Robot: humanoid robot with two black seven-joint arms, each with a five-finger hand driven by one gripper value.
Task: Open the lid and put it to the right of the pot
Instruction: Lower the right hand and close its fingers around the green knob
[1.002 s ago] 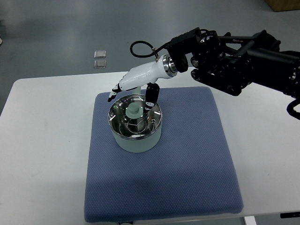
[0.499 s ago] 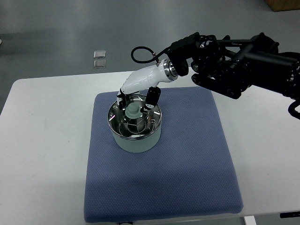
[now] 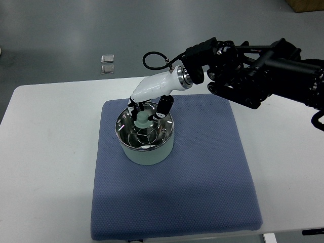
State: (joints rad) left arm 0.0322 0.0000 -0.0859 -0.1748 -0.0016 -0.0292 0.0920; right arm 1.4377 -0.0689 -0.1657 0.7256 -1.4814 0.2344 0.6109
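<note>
One pale green round pot (image 3: pixel 148 152), steel-rimmed. One glass lid (image 3: pixel 144 132) with a pale green knob, seated on that pot. One blue textured fabric mat (image 3: pixel 202 172) under it. One white surface (image 3: pixel 45 167) carrying the mat. Two small clear square packets (image 3: pixel 107 63) on the grey floor (image 3: pixel 61 30) beyond the far edge. One of my hands in view, my white right hand (image 3: pixel 147 109), on one black arm (image 3: pixel 258 73) entering from the right. One black cable loop (image 3: pixel 152 59) at its wrist.
</note>
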